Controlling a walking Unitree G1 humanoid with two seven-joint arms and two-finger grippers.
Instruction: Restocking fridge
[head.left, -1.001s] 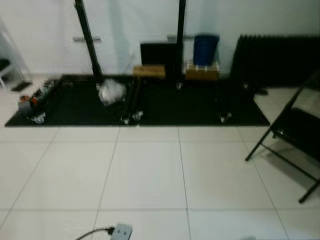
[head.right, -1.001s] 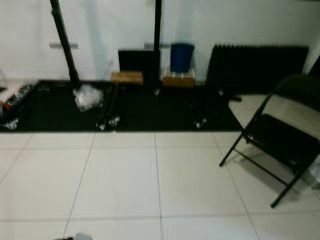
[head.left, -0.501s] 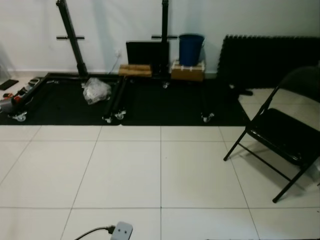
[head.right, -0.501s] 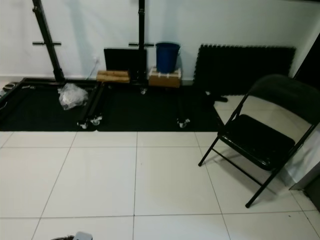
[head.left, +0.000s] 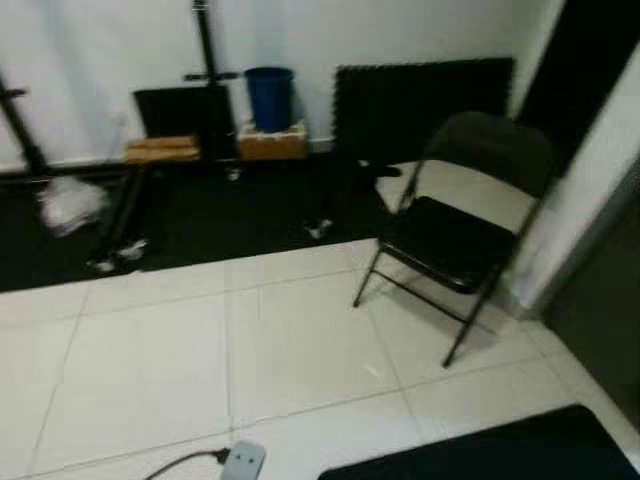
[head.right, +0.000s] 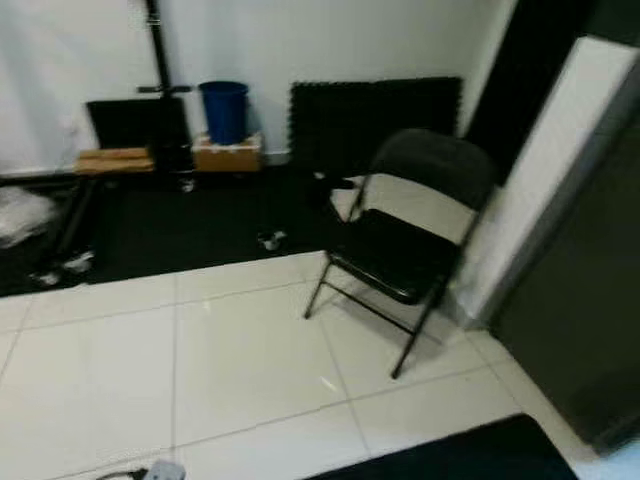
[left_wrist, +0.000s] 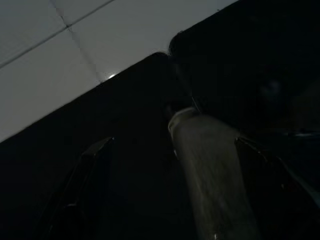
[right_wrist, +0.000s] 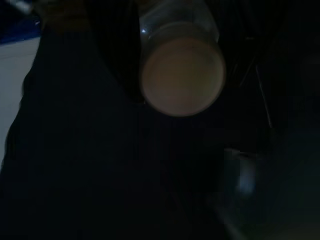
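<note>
The left wrist view is very dark. My left gripper (left_wrist: 174, 144) hangs over a black surface (left_wrist: 125, 150) beside white floor tiles (left_wrist: 50, 55), with a pale, blurred cylinder (left_wrist: 212, 170) close in front of the camera. I cannot tell whether the gripper holds it. In the dark right wrist view, a clear round container with a pale end (right_wrist: 182, 75) faces the camera, and I cannot make out what holds it. A tall dark panel (head.right: 575, 300) stands at the far right behind a white wall edge (head.right: 545, 170). I cannot tell what it is.
A black folding chair (head.left: 455, 215) stands on the white tiles ahead right. Against the back wall are a blue bucket (head.left: 268, 95) on a cardboard box (head.left: 270, 143), black foam panels (head.left: 420, 100) and a wheeled black frame (head.left: 120, 215). A black mat (head.left: 480, 455) and a power plug (head.left: 243, 460) lie near my feet.
The whole view has swung right: the chair slid from the right edge to the middle, and the white wall edge, dark panel and near black mat came into view.
</note>
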